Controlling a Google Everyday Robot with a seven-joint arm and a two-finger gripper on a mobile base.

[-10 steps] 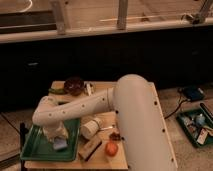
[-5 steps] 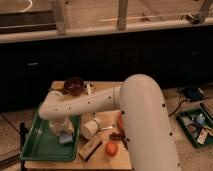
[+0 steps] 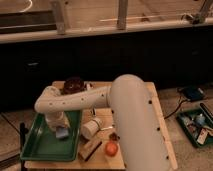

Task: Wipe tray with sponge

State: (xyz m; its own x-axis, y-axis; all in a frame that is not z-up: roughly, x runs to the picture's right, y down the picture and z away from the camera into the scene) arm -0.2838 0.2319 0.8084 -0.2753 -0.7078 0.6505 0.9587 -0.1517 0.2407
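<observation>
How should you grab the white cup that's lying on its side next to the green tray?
Probably across its round sides, coming down from above. The white cup lies tipped on the table, so its curved wall faces up. The green tray and the brown block crowd its sides. The tool is over the sponge in the tray.

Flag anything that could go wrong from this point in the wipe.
The gripper presses the sponge close to the tray's right rim; a stroke that way could ride over it. The white cup lies just outside that rim, so the arm could knock it.
</observation>
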